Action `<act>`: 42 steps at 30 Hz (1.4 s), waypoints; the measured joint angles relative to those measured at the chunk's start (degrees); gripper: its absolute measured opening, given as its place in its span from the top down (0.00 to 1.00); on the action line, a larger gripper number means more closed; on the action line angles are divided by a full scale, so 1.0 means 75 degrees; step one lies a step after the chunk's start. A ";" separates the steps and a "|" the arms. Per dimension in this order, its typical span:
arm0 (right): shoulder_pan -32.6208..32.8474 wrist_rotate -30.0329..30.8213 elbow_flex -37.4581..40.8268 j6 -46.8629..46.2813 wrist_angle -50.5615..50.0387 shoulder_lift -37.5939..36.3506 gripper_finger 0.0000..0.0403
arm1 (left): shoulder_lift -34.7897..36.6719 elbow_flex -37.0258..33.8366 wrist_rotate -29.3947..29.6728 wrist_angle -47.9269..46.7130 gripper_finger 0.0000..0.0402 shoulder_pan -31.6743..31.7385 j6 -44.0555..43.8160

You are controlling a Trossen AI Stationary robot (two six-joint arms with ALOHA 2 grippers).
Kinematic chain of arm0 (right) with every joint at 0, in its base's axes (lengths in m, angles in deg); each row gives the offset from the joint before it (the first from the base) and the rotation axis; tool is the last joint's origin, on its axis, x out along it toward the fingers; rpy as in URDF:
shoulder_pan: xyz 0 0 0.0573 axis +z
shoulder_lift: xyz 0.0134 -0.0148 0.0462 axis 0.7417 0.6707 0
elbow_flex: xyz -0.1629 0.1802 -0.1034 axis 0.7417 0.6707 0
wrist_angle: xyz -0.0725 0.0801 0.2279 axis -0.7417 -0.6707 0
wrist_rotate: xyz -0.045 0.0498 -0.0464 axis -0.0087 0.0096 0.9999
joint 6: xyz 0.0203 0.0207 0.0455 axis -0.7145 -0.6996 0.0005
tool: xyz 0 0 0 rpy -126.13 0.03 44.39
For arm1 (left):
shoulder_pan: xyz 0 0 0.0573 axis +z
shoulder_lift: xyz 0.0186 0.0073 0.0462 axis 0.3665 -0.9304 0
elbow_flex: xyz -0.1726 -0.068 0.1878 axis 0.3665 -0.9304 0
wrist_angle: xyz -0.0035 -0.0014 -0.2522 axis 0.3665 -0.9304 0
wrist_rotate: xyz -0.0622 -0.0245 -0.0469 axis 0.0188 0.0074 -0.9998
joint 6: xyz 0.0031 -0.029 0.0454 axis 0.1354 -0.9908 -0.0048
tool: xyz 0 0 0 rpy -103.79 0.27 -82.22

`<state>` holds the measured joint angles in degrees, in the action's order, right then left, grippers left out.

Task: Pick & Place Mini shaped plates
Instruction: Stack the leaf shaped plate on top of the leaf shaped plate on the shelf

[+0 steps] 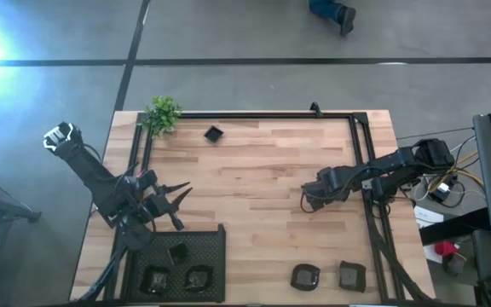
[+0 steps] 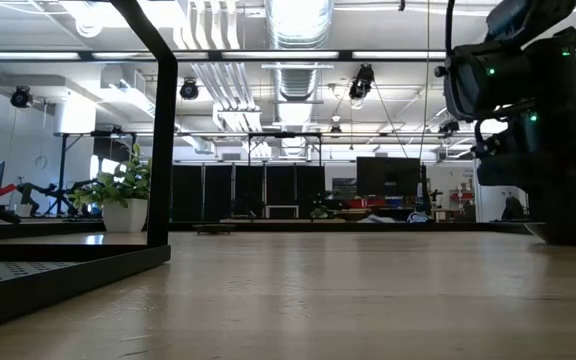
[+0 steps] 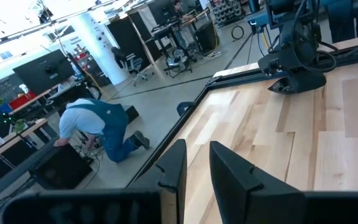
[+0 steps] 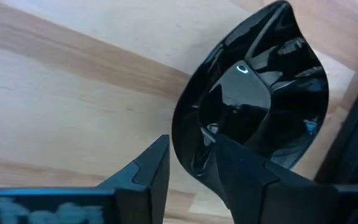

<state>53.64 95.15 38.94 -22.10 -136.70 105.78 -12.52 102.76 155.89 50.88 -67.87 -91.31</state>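
Note:
A glossy black leaf-shaped mini plate (image 4: 253, 99) lies on the wooden table right of centre. My right gripper (image 4: 191, 165) points down at it, open, one finger over the dish's hollow and the other outside its rim. In the high view that gripper (image 1: 312, 198) covers the plate. Two more mini plates (image 1: 305, 275) (image 1: 352, 275) sit near the front edge and a small square one (image 1: 214, 133) at the back. Others lie in the black mesh tray (image 1: 222, 256). My left gripper (image 1: 177, 200) waits open above the tray's far side. My right gripper straddles the leaf plate's rim at its rounded end (image 4: 185, 158) from above, one finger (image 4: 241, 168) inside the dish and one (image 4: 148, 171) outside. Whether either finger touches the rim, I cannot tell. The plate rests flat on the table.
A small green plant (image 1: 162, 112) stands at the back left corner. A black bar frame (image 1: 254, 115) runs around the table's edges. A person (image 3: 98, 127) crouches on the floor beyond the table. Bare wood lies in the table's middle.

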 joint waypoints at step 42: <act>0.0935 0.2680 -0.3688 0.5102 -0.0273 -0.0003 0.98 | 0.0000 -0.0090 -0.0404 0.0054 0.84 0.0000 -0.0031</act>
<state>60.65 115.25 11.27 16.16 -138.75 105.76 -12.52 102.08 152.86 51.29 -67.87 -91.54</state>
